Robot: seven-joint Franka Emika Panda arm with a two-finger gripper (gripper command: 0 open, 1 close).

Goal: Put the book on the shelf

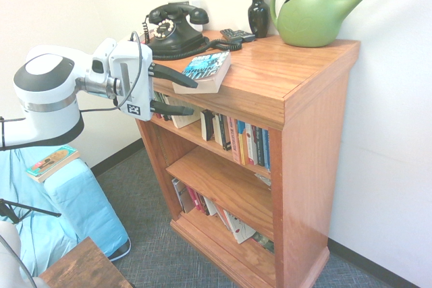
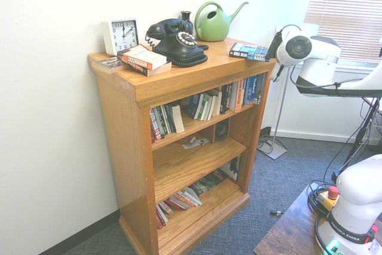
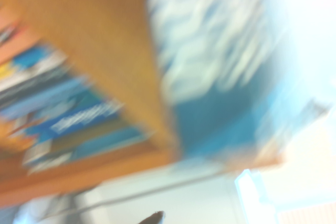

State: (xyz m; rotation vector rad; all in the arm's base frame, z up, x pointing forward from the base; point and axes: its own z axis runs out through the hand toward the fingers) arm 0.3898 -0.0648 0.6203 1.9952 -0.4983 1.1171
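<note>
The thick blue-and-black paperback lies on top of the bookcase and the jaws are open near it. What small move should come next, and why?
Probably ease the gripper forward until its open jaws straddle the thick blue-and-black paperback. The book lies flat at the top's front edge, overhanging it slightly, not yet held. The upper finger already overlaps the book's near end in the first exterior view, while the reddish-brown bookcase's upper shelf waits below.

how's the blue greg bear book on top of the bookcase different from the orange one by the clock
The blue-and-black book lies at the bookcase top's front corner nearest the arm, jutting over the edge; the orange-and-white book lies near the opposite end, in front of the clock. The blue one lies alone; the orange one seems to rest on a darker book. Both lie flat on the top rather than upright on a shelf.
</note>
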